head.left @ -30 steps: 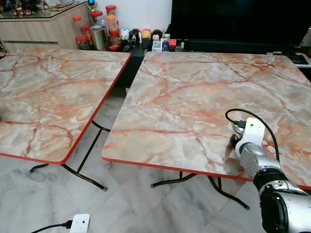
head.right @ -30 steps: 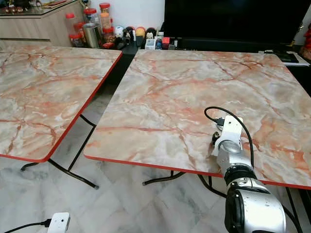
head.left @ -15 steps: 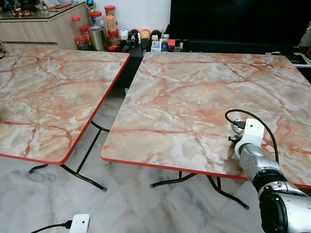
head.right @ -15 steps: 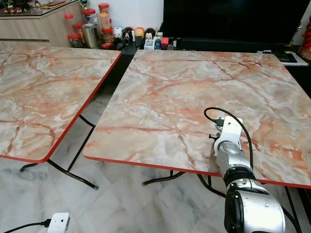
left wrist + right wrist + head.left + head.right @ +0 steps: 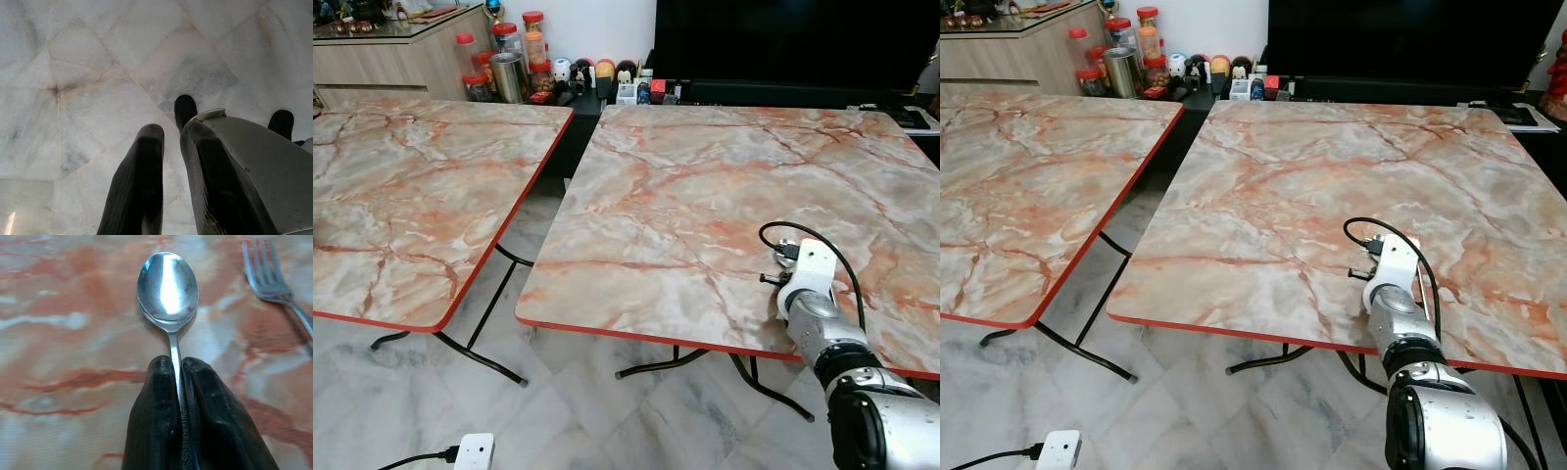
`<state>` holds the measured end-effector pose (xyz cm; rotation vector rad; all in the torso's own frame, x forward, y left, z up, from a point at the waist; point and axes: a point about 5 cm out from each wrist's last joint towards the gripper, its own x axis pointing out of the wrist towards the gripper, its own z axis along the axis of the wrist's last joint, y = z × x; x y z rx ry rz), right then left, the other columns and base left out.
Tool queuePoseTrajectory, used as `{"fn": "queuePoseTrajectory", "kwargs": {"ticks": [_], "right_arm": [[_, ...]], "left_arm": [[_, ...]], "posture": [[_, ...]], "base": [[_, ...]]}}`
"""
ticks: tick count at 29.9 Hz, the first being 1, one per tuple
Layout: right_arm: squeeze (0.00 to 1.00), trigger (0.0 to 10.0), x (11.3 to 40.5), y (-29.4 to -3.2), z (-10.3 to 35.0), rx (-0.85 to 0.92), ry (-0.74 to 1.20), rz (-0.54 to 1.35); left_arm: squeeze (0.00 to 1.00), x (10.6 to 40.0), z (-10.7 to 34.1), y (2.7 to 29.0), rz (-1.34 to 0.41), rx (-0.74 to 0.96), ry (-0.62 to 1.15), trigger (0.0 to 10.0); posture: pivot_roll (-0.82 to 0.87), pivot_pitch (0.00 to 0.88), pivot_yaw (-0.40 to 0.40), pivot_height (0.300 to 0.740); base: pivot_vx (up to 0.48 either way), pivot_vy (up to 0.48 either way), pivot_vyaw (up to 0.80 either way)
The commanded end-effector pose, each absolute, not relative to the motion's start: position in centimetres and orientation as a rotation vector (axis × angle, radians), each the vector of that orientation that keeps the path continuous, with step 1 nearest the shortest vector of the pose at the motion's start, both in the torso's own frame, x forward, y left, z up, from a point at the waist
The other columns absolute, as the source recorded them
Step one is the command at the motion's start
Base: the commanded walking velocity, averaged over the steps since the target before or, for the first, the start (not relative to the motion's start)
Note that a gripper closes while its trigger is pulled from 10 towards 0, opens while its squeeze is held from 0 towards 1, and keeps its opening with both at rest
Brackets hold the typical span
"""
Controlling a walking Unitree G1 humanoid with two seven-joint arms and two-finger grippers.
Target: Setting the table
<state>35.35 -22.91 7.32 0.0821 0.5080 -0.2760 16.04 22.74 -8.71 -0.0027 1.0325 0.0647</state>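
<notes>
The right gripper [image 5: 178,369] is clamped on the handle of a metal spoon [image 5: 167,288], its two black fingers [image 5: 155,396] pressed together either side of the stem, with the bowl facing up just above the marble-patterned tabletop [image 5: 705,186]. A fork [image 5: 268,276] lies on the tabletop just beside the spoon, its tines pointing the same way. From the head views, the right arm [image 5: 815,313] reaches over the near edge of the right-hand folding table, around the middle of that side, a black cable [image 5: 773,230] looping off the wrist. A second table [image 5: 411,196] with the same red-edged top stands to the left, apart. The left gripper [image 5: 168,142] hangs over the pale marble floor [image 5: 88,73], fingers nearly together and holding nothing. Jars [image 5: 514,59] and figurines [image 5: 582,70] line the far wall.
</notes>
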Motion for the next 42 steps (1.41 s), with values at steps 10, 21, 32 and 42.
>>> {"fn": "queuePoseTrajectory", "kwargs": {"ticks": [10, 21, 32, 42], "right_arm": [[0.00, 10.0, 37.9, -20.5, 13.0, 0.008, 0.134, -0.175], [0.00, 10.0, 38.1, -17.5, 17.3, -0.045, -0.154, -0.062], [0.00, 10.0, 37.7, -16.7, 17.3, -0.053, -0.172, -0.044], [0.00, 10.0, 37.5, -15.8, 17.2, -0.051, -0.175, -0.020]], "left_arm": [[0.00, 15.9, -8.7, 23.1, 0.090, 0.014, 1.029, 10.0], [0.00, 15.9, -8.7, 23.1, 0.107, 0.007, 1.026, 10.0], [0.00, 15.8, -8.7, 23.1, 0.115, 0.006, 1.027, 10.0], [0.00, 15.7, -8.8, 23.2, 0.125, 0.011, 1.027, 10.0]], "posture": [[-0.01, 0.000, 0.017, 0.740], [0.00, 0.000, 0.007, 0.740], [0.01, 0.000, 0.006, 0.740], [0.02, 0.000, 0.009, 0.740]], "base": [[0.000, 0.048, 0.00], [0.000, 0.480, 0.00], [0.000, 0.480, 0.00], [0.000, 0.480, 0.00]]}}
